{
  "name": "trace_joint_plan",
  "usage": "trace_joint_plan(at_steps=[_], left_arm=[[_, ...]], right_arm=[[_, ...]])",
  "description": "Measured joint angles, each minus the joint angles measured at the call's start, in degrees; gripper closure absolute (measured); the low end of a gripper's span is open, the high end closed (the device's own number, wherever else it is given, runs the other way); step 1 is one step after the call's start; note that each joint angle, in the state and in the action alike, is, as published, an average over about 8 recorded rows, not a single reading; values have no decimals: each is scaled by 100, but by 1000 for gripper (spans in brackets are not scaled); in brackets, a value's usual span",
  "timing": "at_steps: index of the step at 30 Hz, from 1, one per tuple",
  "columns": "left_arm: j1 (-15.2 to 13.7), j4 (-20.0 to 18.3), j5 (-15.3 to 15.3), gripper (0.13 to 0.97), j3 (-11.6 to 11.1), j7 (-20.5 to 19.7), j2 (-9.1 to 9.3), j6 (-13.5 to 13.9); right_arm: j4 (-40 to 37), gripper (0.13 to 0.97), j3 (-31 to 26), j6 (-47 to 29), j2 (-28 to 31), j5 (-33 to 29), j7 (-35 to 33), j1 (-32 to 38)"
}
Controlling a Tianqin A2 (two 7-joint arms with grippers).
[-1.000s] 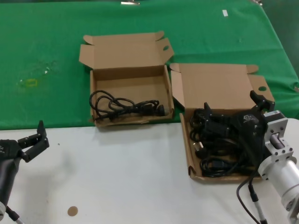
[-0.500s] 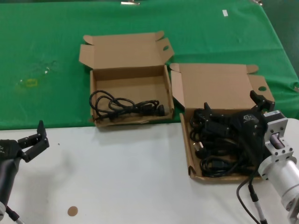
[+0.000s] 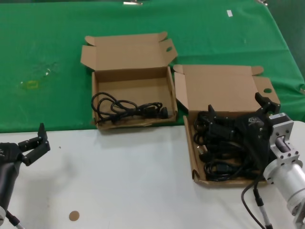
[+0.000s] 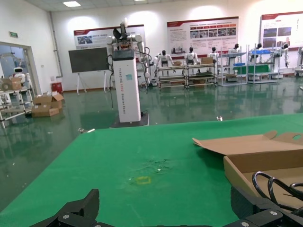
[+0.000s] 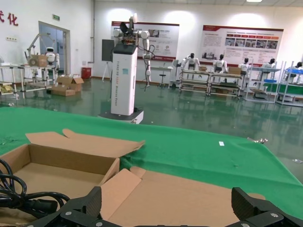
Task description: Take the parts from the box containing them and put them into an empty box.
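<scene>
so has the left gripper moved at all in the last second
No. In the head view the left gripper sits at the same spot on the white table, below the green cloth's edge.

The left gripper (image 4: 163,215) has its two black fingers (image 4: 71,215) spread wide apart. Beyond them lies a green cloth (image 4: 142,161). On it stands the box (image 4: 246,158), lid flap open, with a black cable (image 4: 274,187) inside.

Bare white table (image 3: 133,176) is lying open from the centre toward 7 o'clock. At 3 o'clock, the long box's raised lid (image 3: 220,88) is walling the far side, cords (image 3: 221,148) crowding inside.
</scene>
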Motion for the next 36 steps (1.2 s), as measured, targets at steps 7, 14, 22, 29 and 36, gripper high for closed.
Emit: trace_joint_plan(at_steps=[7, 14, 22, 29, 36], left_arm=[[0, 0, 0, 132, 0, 0, 0, 0], [0, 0, 0, 132, 0, 0, 0, 0], [0, 0, 0, 132, 0, 0, 0, 0], [0, 0, 0, 132, 0, 0, 0, 0], [0, 0, 0, 132, 0, 0, 0, 0]], right_arm=[[0, 129, 0, 0, 0, 0, 0, 0], [0, 129, 0, 0, 0, 0, 0, 0], [0, 129, 0, 0, 0, 0, 0, 0], [0, 129, 0, 0, 0, 0, 0, 0], [0, 129, 0, 0, 0, 0, 0, 0]])
